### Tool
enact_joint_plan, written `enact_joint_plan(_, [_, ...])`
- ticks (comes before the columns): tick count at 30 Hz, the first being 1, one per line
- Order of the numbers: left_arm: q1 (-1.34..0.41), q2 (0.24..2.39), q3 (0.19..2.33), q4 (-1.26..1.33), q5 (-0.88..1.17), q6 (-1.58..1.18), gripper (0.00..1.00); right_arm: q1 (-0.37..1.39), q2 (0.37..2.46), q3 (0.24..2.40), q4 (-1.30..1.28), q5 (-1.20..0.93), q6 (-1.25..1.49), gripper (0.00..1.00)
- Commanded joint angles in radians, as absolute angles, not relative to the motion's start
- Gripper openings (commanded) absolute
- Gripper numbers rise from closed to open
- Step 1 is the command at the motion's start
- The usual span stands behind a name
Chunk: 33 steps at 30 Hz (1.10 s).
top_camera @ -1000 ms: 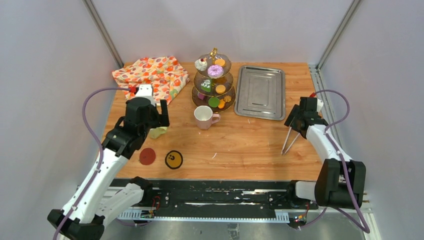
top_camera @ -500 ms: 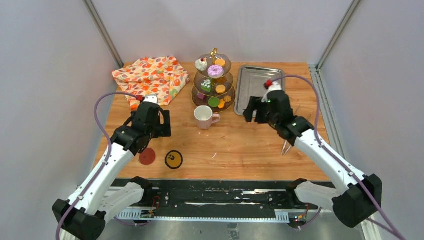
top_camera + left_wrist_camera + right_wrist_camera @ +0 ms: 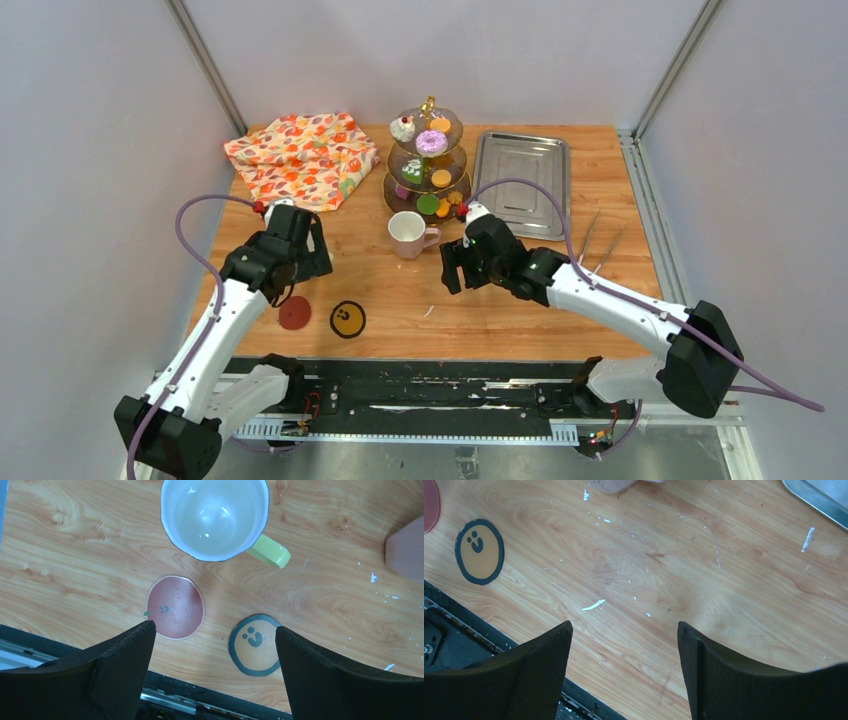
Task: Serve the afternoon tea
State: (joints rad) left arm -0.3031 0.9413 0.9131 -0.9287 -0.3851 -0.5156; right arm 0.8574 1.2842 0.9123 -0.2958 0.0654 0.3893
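Left gripper, fingers apart, near the red smiley coaster; right gripper, fingers apart, near the pink mug.

Pastry-laden three-tier stand, pink mug beside, yellow-green mug upright

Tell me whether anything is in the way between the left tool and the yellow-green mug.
Nothing upright does. The left tool is open, and between it and the yellow-green mug lie only a red coaster and an orange coaster, both flat on the table.
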Motion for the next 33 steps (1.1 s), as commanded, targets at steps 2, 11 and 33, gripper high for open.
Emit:
enact_joint_plan(2, [-0.334, 0.948, 0.880, -0.942, -0.411, -0.713, 0.92, 0.866, 1.294, 0.920, -0.289, 0.111, 0.341, 0.76])
enact_joint_plan(11, [-0.510, 1.068, 0.815, -0.856, -0.586, -1.148, 0.95, 0.864, 1.292, 0.908, -0.293, 0.104, 0.312, 0.77])
enact_joint_plan(33, [-0.513, 1.495, 0.983, -0.828, -0.842, -1.473, 0.82, 0.865, 1.260, 0.878, -0.342, 0.082, 0.300, 0.78])
